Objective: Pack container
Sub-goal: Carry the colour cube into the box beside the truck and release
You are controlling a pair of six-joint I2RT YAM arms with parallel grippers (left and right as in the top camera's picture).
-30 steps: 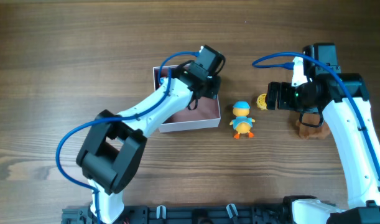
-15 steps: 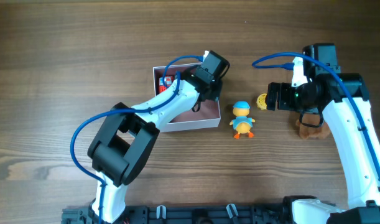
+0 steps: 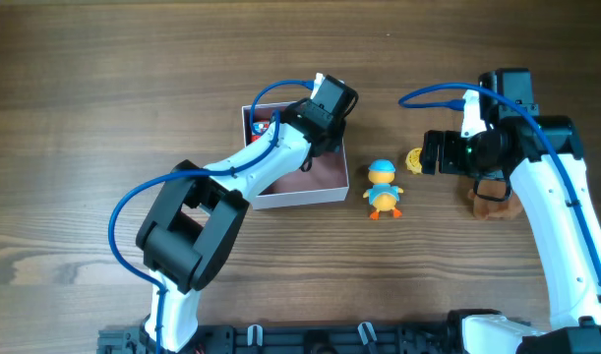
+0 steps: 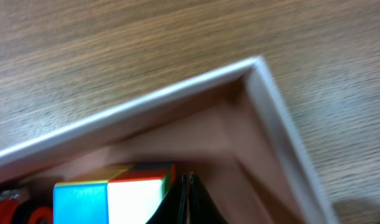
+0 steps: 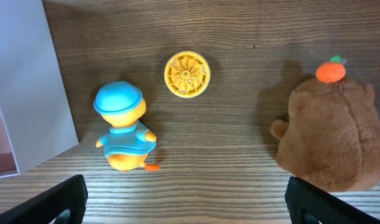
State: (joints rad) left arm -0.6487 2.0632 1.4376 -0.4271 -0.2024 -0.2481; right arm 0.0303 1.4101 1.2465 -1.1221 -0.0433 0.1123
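The container [image 3: 300,197] is a shallow white box with a pink inside, at the table's middle. My left gripper [image 3: 313,136] hangs inside it near the back right corner. In the left wrist view the fingers [image 4: 188,200] are shut with nothing between them, right next to a multicoloured cube [image 4: 115,196] that lies in the box; the box's corner [image 4: 257,67] is just ahead. My right gripper [image 3: 433,152] is wide open and empty [image 5: 186,208]. It hovers over bare table between a duck toy [image 5: 122,134] and a brown plush [image 5: 329,134].
The duck toy [image 3: 383,188] with a blue cap stands just right of the container. A yellow disc [image 3: 414,159] lies behind it and also shows in the right wrist view [image 5: 186,74]. The brown plush [image 3: 492,199] sits under the right arm. Red items [image 3: 264,126] lie in the box's back left corner.
My left arm's elbow has swung right and forward while its gripper stayed over the box; the red items in the back left corner now show. The right arm has not moved.
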